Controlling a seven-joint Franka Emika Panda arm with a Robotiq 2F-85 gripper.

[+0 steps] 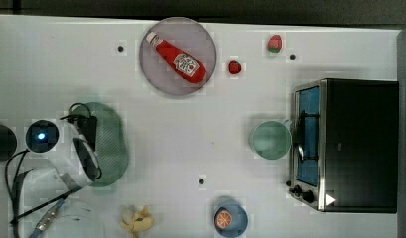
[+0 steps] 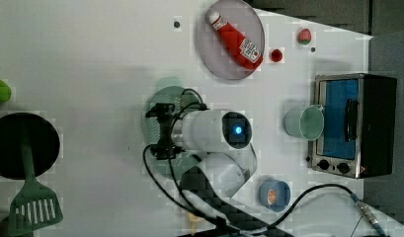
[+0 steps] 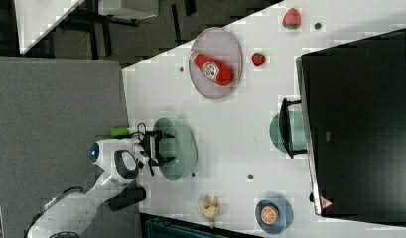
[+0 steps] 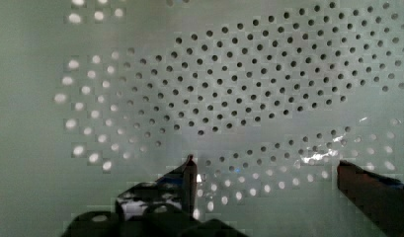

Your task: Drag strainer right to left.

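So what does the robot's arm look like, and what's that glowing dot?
The arm is white and rounded, with dark joints. The dot is a blue light set in a dark round cap. Black cables loop along it. The gripper at its tip is black.

White table (image 1: 51,64) beside grey floor (image 3: 56,99).

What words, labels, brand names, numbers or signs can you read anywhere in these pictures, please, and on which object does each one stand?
No text can be read here.
Ketchup bottle on the grey plate: a white label with dark print, too blurred to read.
Toaster oven: a small white triangle sign with a red mark at one corner, with no legible characters.
Oven knobs: no markings can be made out.
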